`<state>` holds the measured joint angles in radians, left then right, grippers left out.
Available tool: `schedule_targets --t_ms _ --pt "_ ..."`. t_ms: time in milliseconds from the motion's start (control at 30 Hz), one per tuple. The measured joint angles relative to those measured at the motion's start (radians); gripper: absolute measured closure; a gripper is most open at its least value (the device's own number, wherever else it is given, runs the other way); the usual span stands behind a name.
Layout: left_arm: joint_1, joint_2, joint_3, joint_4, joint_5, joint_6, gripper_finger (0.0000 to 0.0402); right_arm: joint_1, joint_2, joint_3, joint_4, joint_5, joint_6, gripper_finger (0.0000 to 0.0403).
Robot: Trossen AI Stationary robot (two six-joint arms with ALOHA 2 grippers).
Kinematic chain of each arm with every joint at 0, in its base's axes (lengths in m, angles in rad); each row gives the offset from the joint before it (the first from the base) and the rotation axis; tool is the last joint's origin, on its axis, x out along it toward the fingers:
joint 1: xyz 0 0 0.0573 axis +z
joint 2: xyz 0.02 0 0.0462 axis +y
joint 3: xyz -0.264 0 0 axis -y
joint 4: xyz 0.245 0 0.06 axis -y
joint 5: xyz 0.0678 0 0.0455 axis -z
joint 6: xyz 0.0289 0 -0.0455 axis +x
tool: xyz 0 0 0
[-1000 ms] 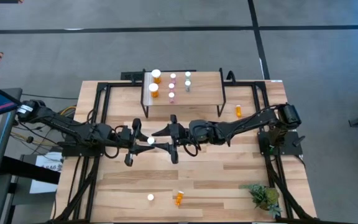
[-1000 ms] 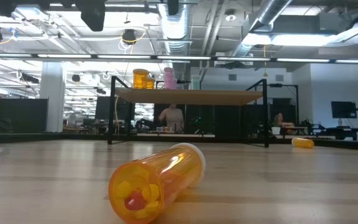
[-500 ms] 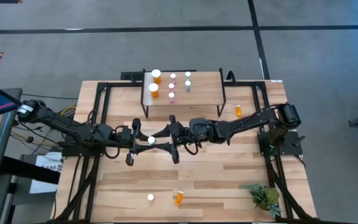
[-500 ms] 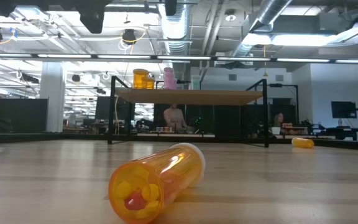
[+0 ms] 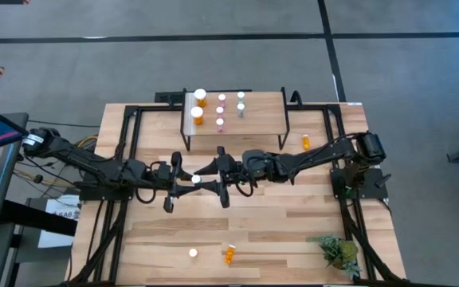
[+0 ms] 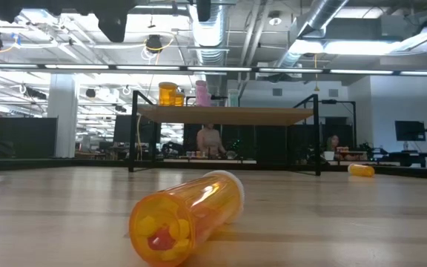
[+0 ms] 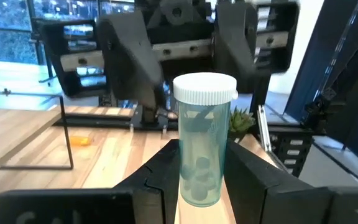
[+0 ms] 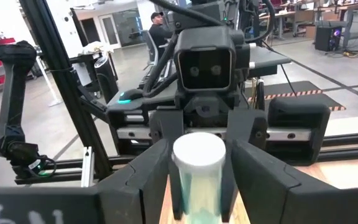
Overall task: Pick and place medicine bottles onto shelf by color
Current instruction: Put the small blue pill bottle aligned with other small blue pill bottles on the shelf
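From above, mid-air over the middle of the tabletop [image 5: 253, 223], just near of the shelf [image 5: 257, 119]: the left tool [image 5: 183, 181] clamped on a teal bottle [image 5: 194, 180], standing upright with its cap up; the right tool [image 5: 206, 178] meets it head-on from the right. On the shelf already, orange bottles [image 5: 198, 107] at the left, pink ones [image 5: 221, 110] in the middle, teal ones [image 5: 241, 104] to the right. Loose on the tabletop, one orange bottle [image 5: 306, 142] far right by the shelf and another [image 5: 229, 255] near the front edge beside a white-capped one [image 5: 193, 253]; a small plant [image 5: 337, 251] at the near right corner. From tabletop height, parts of a tool at the top edge; the near orange bottle on its side, pills inside, another on its side far right, and the shelf beyond. From the left wrist, dark fingers [image 7: 157, 183] pinching the lower body of the clear teal cylinder, a few pills [image 7: 197, 180] at its base, the white cap [image 7: 205, 89] free and facing up. From the right wrist, the capped end sitting inside that tool's reach; not yet closed on it. Judged light, rigid, smooth-sided plastic, likely to slip or twist under a weak pinch, and rattling with loose contents. Best taken across the body just below the cap, square to the cylinder, not on the cap alone; release with the left only once the right pinch looks firm.
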<state>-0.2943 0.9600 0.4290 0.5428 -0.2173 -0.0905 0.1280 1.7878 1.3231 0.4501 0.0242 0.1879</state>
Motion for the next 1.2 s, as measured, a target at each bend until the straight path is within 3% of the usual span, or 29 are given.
schedule_targets --t_ms 467,733,1200 --pt "0.000 0.005 0.000 0.000 0.000 -0.001 0.0307 0.000 0.000 0.000 -0.001 0.000 -0.002 0.0283" --pt "0.000 0.005 0.000 0.000 0.002 -0.021 0.0306 0.000 0.000 0.000 -0.001 0.001 -0.012 0.0273" --pt "0.000 -0.030 0.000 -0.057 -0.039 -0.019 0.0225 -0.001 0.000 0.000 -0.030 0.002 -0.031 0.0278"
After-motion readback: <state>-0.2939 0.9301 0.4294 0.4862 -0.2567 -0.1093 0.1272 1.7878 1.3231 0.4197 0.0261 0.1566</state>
